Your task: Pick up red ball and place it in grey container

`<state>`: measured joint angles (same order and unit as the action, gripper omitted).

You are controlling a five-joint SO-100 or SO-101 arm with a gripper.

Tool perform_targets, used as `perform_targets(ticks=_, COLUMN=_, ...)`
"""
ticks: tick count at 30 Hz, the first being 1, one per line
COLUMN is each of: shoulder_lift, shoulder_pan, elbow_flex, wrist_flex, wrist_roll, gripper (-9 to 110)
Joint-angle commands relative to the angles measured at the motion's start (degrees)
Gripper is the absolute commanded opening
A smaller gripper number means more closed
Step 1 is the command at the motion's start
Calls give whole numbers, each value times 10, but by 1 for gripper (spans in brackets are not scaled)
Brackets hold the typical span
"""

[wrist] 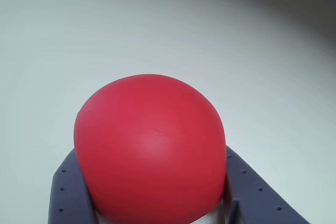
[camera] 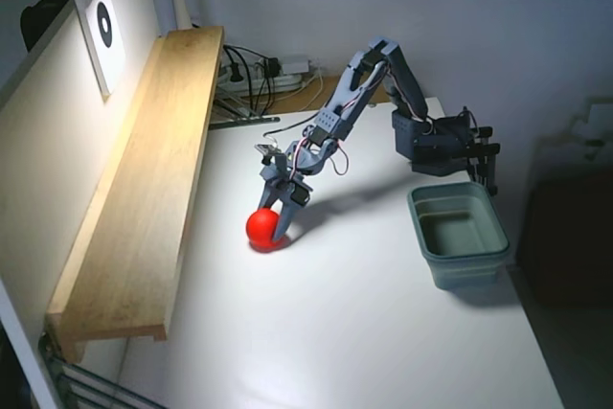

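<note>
The red ball sits at table level in the left middle of the white table in the fixed view. My gripper reaches down onto it from the right and its blue-grey fingers press against both sides of the ball, which fills the lower half of the wrist view. The gripper is shut on the ball. The ball still touches the table. The grey container, a grey-green tub, stands at the right of the table with nothing in it, well apart from the gripper.
A long wooden shelf runs along the table's left side, close to the ball. The arm's base is clamped just behind the tub. Cables and a power strip lie at the back. White table stretches toward the front.
</note>
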<state>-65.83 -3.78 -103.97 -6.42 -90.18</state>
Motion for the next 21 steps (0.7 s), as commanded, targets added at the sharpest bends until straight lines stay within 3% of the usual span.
perform_targets(ticks=1, shoulder_lift=-35, shoulder_pan=-6, elbow_flex=-7, wrist_flex=-12, wrist_roll=2, gripper=23)
perform_targets(ticks=21, shoulder_lift=-87, shoulder_pan=-6, elbow_flex=42, wrist_flex=89, wrist_roll=2, gripper=23)
